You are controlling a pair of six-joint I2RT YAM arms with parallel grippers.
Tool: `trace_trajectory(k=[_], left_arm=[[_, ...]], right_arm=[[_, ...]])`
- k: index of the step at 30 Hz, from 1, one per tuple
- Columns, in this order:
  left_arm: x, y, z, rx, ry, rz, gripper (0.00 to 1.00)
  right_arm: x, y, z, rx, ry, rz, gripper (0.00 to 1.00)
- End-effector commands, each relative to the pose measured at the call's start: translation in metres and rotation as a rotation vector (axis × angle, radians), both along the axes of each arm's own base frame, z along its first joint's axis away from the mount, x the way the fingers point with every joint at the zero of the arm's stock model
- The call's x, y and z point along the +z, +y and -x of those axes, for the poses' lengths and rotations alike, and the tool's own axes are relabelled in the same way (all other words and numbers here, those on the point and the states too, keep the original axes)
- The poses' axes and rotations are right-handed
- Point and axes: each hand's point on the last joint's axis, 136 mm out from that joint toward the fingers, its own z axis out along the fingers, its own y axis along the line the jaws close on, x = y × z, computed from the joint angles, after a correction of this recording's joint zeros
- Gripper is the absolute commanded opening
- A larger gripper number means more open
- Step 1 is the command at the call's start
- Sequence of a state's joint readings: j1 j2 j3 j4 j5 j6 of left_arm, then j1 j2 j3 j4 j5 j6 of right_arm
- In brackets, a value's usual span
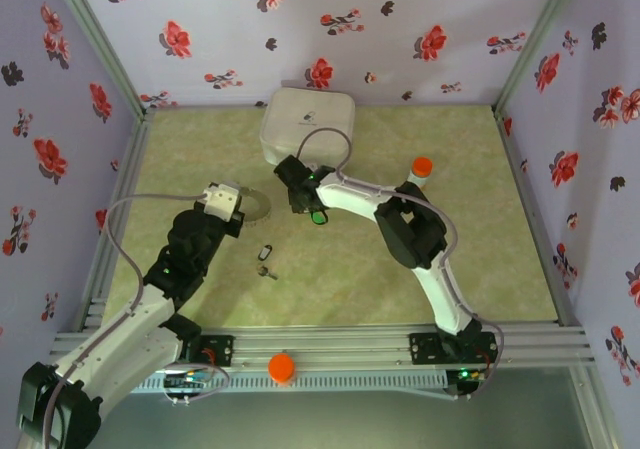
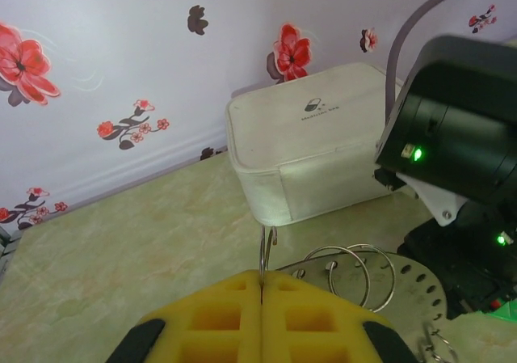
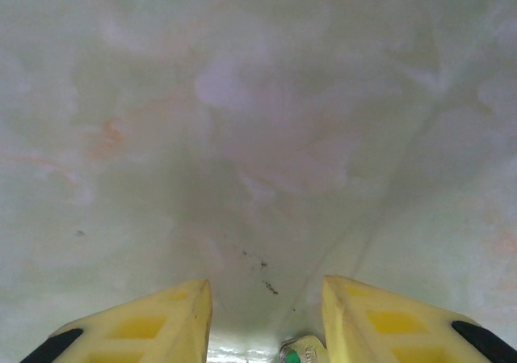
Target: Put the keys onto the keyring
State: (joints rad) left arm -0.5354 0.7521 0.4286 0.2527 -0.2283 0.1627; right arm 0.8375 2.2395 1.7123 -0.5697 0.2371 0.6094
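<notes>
The keyring (image 2: 408, 286), a flat grey disc with holes along its edge and wire loops, lies beside my left gripper (image 2: 261, 276). That gripper is shut on one thin upright wire loop (image 2: 267, 250) of the ring. In the top view the left gripper (image 1: 242, 207) sits at the keyring (image 1: 261, 207). My right gripper (image 1: 304, 203) points down at the table, open, with the green key (image 1: 320, 216) just beside it. In the right wrist view the green key (image 3: 300, 352) peeks in at the bottom edge between the parted fingers of the right gripper (image 3: 265, 282). The black key (image 1: 265, 254) lies loose on the table.
A white rounded case (image 1: 307, 127) stands at the back, close behind both grippers. An orange-capped bottle (image 1: 420, 169) stands behind the right arm. Another orange cap (image 1: 282, 367) sits on the front rail. Flowered walls close in three sides.
</notes>
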Motion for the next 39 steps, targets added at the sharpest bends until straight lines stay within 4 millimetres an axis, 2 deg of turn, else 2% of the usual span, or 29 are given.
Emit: trace_trajectory(k=[1,9,13,23,27,34,39], left_arm=[[0.011,0.001,0.003,-0.005,-0.032,0.051,0.0],[0.01,-0.005,0.005,-0.041,-0.017,0.07,0.0],[0.012,-0.01,0.006,-0.067,-0.015,0.079,0.0],[0.009,-0.021,0.002,-0.11,0.0,0.084,0.0],[0.009,-0.028,0.001,-0.14,0.004,0.09,0.0],[0.004,-0.044,0.001,-0.216,0.02,0.103,0.0],[-0.001,-0.059,0.004,-0.293,0.042,0.109,0.0]], right_arm=[[-0.007,-0.004,0.002,0.01,0.008,0.056,0.4],[-0.014,-0.01,0.01,0.04,0.033,0.101,0.38],[-0.017,-0.019,0.019,0.057,0.056,0.12,0.31],[-0.005,-0.049,0.041,0.06,0.061,0.158,0.25],[-0.001,-0.061,0.052,0.056,0.07,0.169,0.25],[0.002,-0.097,0.076,0.045,0.093,0.235,0.3],[0.008,-0.111,0.086,0.027,0.101,0.249,0.32]])
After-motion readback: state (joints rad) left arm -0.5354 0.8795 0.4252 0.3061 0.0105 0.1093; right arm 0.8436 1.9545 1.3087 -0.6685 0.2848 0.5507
